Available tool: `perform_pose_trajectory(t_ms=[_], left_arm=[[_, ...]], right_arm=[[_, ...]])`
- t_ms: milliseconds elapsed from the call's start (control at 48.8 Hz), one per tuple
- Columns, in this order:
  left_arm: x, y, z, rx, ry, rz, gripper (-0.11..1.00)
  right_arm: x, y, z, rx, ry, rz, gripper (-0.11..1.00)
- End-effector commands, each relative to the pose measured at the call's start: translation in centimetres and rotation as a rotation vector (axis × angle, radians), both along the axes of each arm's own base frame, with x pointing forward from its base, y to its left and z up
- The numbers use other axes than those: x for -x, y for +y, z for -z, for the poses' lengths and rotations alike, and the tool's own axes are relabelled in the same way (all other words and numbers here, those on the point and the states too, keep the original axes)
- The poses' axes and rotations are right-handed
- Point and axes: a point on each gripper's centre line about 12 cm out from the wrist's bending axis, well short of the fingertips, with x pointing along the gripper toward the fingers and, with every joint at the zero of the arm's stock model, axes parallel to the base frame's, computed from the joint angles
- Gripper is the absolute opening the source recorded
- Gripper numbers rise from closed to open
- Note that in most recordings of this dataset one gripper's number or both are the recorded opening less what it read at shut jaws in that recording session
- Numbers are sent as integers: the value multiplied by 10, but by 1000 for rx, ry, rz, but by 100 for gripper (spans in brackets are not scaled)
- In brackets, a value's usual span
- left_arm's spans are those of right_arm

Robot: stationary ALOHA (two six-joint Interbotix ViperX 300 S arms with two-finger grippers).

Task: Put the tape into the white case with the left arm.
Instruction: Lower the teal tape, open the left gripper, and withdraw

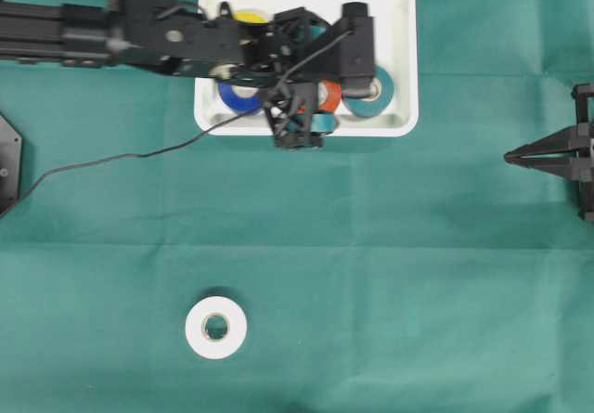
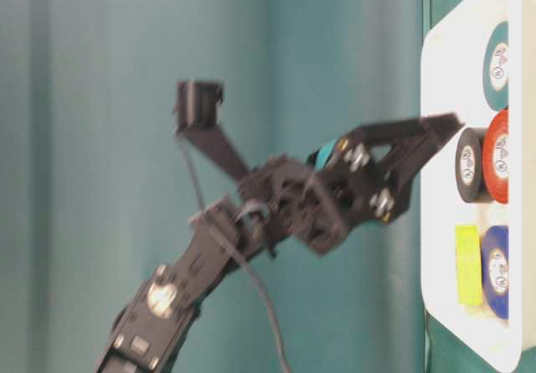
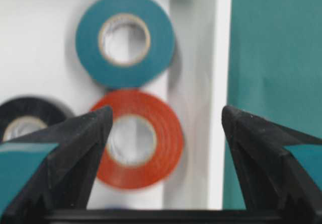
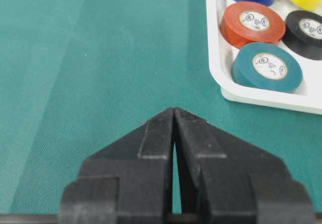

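Blocking yellow tape (image 1: 249,14), left arm (image 1: 186,34) overhangs white case (image 1: 401,60).

Overhead view looks straight down on the green cloth (image 1: 390,274). Table-level view is sideways, close. Left wrist camera hangs just above the white case (image 3: 193,133); right wrist camera looks low across cloth. All share the case.

one white case (image 1: 399,60), five tape rolls (image 4: 266,67) inside it, one white tape roll (image 1: 215,328) on the cloth, two arms (image 1: 83,31)
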Motion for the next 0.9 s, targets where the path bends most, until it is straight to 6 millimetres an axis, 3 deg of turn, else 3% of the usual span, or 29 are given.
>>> perform_pose_trajectory(t_ms=[0, 430, 881], left_arm=[[14, -4, -29, -9, -65, -1, 86], [92, -18, -42, -20, -132, -2, 86], [163, -32, -34, -24, -175, 0, 86]], right_arm=[[-2, 0, -5, -3, -15, 2, -9], [-2, 0, -5, -3, -15, 2, -9], [-2, 0, -5, -2, -15, 1, -9]])
